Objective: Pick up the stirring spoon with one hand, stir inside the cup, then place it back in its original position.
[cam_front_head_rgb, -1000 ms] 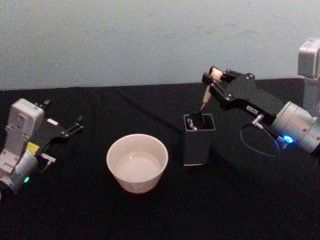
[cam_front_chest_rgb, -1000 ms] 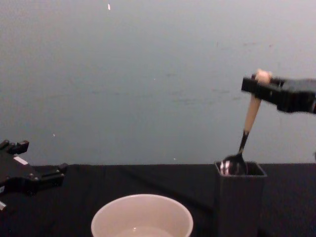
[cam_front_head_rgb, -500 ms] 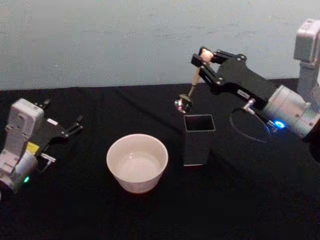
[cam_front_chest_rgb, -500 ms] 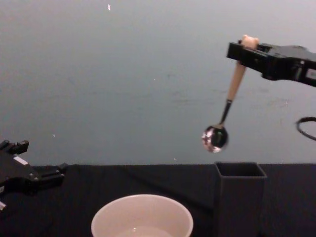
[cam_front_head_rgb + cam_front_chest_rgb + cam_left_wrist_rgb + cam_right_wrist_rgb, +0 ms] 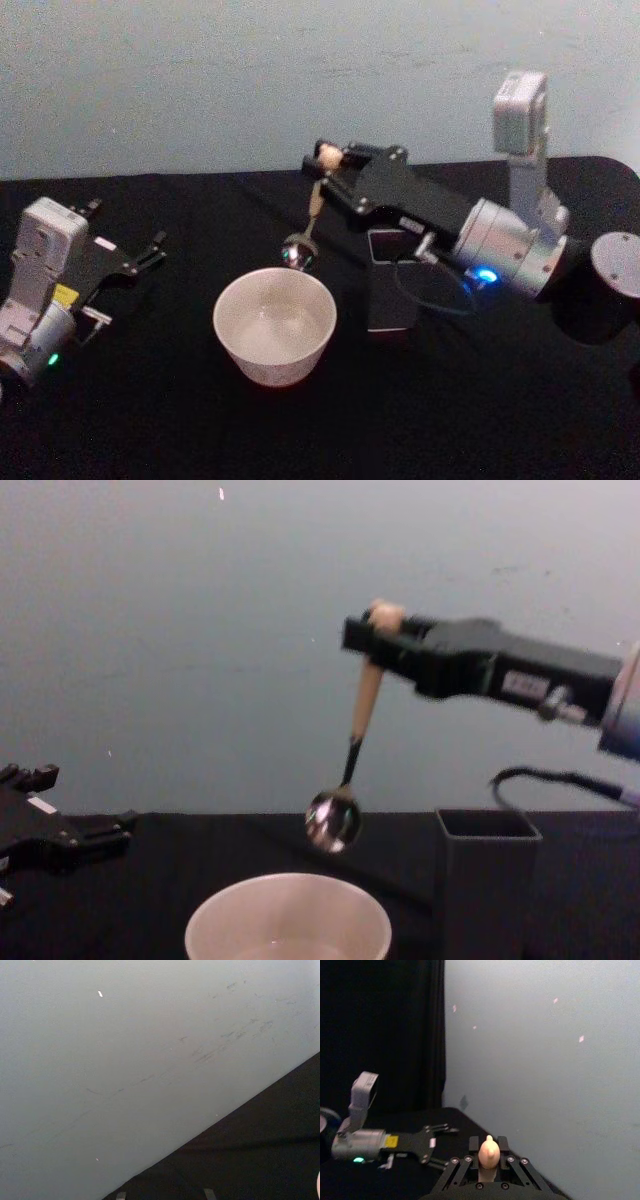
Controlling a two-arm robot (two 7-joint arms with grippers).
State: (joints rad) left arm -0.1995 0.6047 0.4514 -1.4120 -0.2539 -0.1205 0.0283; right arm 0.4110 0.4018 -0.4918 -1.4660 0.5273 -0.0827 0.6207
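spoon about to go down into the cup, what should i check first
1. Grip: right gripper is shut on the spoon just under the bear head: ok.
2. Spoon is out of the holder and to its left: ok.
3. Spoon bowl hangs above the cup rim, not touching it: ok.
4. Bowl over the opening: sideways it is within the cup's width, right of centre: ok. Front to back: cannot tell.
5. Spoon angle: it hangs tilted, not plumb, so it may meet the rim: not ok.
6. Left gripper sits at the far left, apart from the cup: ok.
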